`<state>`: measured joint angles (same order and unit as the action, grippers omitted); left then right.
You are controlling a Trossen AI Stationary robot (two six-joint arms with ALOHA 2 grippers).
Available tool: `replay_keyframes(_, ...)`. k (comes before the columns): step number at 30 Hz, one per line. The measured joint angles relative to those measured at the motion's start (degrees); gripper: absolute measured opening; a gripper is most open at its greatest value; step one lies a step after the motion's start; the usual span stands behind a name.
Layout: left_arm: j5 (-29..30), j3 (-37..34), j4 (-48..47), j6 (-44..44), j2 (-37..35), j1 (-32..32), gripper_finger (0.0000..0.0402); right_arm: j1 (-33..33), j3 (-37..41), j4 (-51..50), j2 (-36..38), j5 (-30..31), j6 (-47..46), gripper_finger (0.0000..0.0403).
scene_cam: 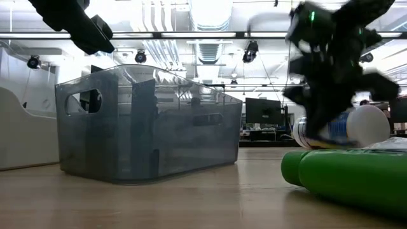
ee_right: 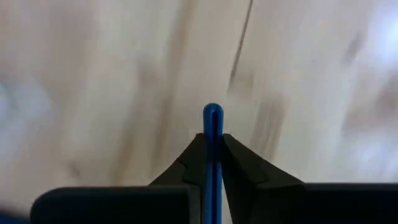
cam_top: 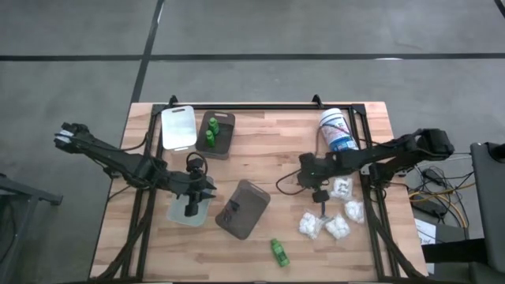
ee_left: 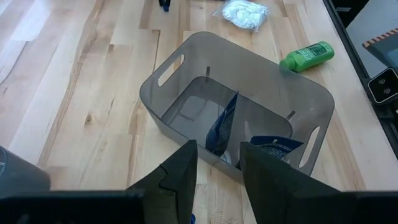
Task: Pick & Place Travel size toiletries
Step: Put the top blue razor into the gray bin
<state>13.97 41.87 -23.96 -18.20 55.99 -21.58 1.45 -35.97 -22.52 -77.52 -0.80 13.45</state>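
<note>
While the left gripper [ee_left: 217, 174] hangs spread, a slim, round-tipped blue stick [ee_right: 212, 149] is pinched by the right gripper [ee_right: 212, 163] over wood-grain table [ee_right: 93, 74].

Even, bright overhead light falls on the table [cam_top: 260, 150], with only soft short shadows; in the low view ceiling strip lights [scene_cam: 210, 9] glare white, and the near green bottle [scene_cam: 356, 175] is out of focus; the right wrist view's wood is smeared with blur.
</note>
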Motion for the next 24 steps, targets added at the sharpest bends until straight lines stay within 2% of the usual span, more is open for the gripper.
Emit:
replay_keyframes(7,0.03,-0.12,3.29,1.31,0.00,0.01,0.0126,0.04,-0.11,13.63,10.39,-5.95,0.00,0.0027)
replay_keyframes(12,0.05,-1.76,9.10,3.20,0.11,0.00,0.0126,0.04,-0.01,23.76,14.22,-10.66,0.00,0.0027)
replay_keyframes(19,1.64,-6.59,26.76,11.59,2.11,0.11,0.0126,0.02,0.12,36.13,13.56,-12.31,-1.17,0.0027)
replay_keyframes(24,5.45,-9.72,39.74,19.44,4.53,0.11,0.0126,0.02,0.15,44.26,10.65,-12.33,-1.66,0.0027)
